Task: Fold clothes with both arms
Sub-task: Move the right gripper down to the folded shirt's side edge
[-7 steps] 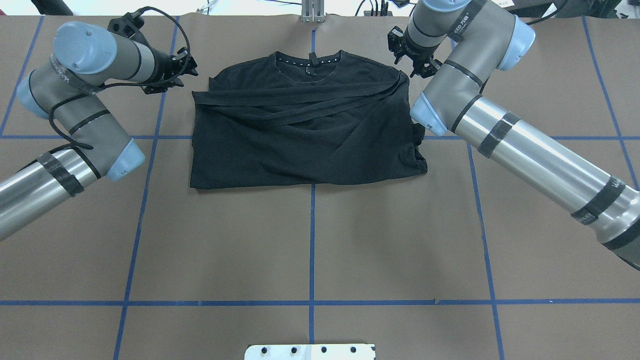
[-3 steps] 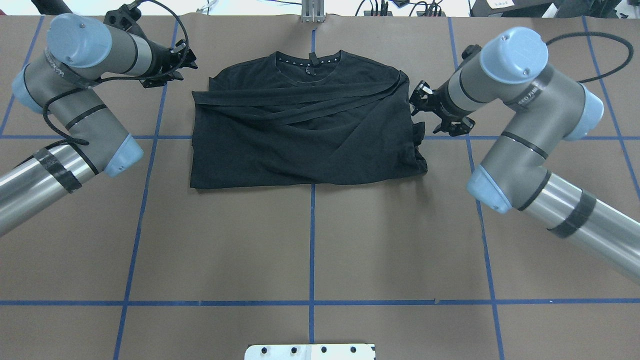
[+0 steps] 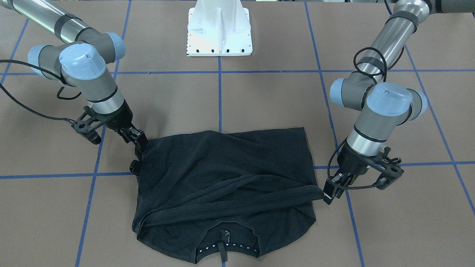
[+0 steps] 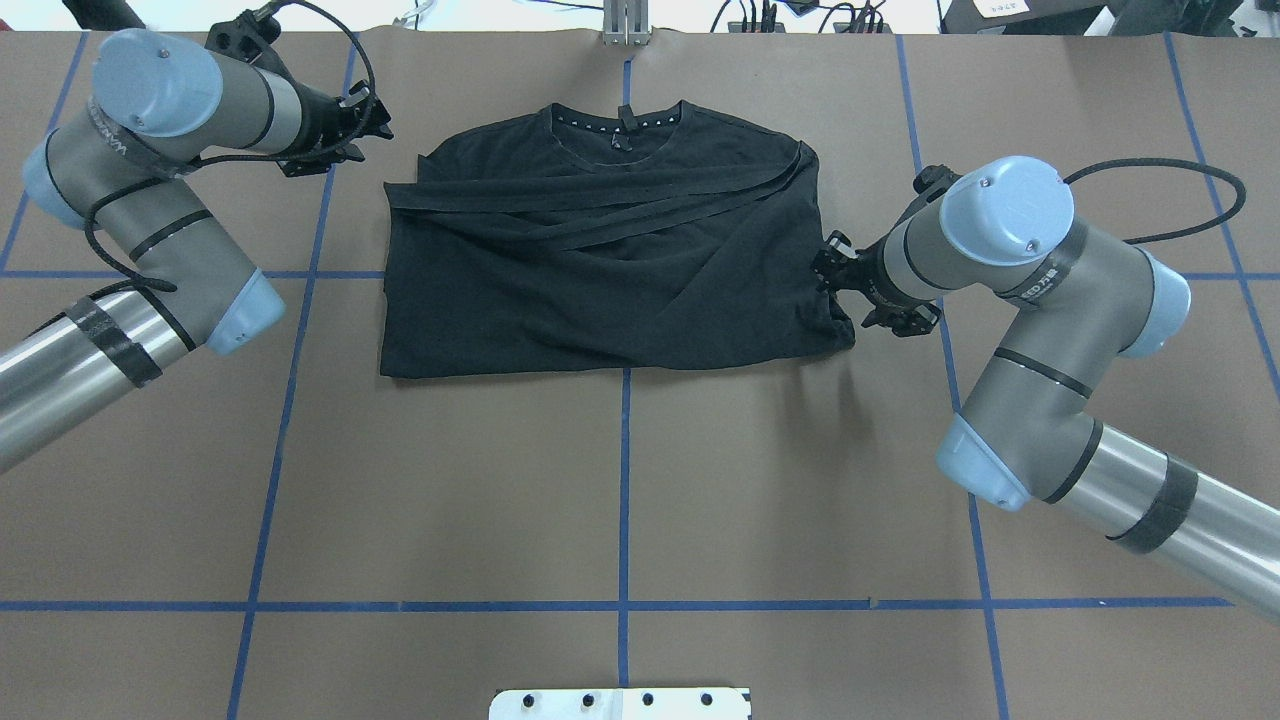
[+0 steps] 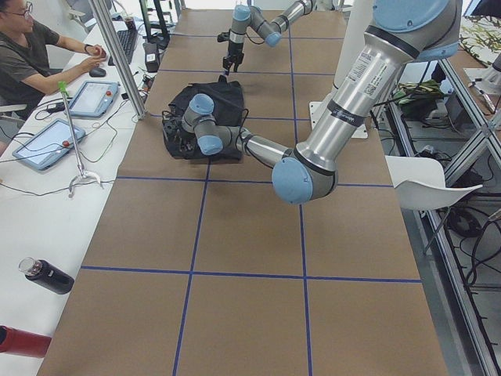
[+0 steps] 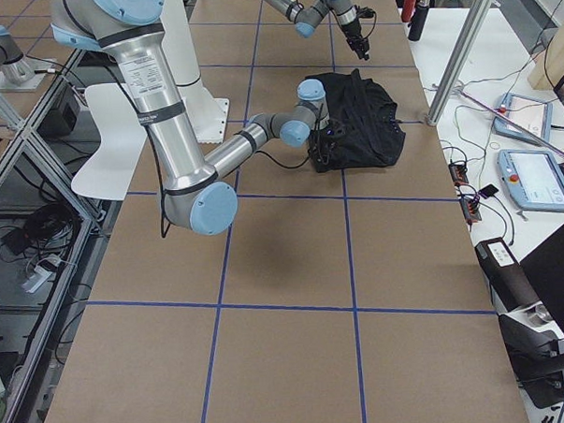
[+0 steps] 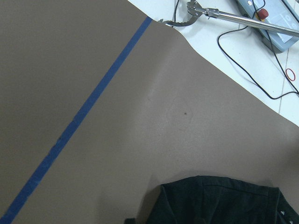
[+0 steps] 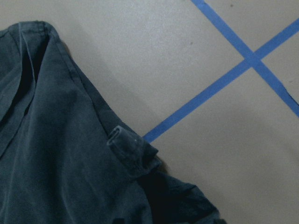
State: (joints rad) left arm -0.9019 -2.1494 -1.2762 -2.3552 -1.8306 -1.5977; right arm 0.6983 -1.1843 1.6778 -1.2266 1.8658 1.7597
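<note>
On the far middle of the brown table (image 4: pixel 450 480): one black T-shirt (image 4: pixel 610 290), flat, part-folded, collar at the far edge, hems crossing its chest. Two grippers. Right gripper (image 4: pixel 828 268) sits at the shirt's right edge by a bunched sleeve; jaws part open. Left gripper (image 4: pixel 368 122) is just beside the far-left corner; jaws likewise part open. Blue tape lines (image 4: pixel 624 470) grid the table. One white base plate (image 4: pixel 620 703) lies at the near edge.

The T-shirt (image 4: pixel 600 290) is matt cloth, the table cover (image 4: pixel 700 480) matt paper.
</note>
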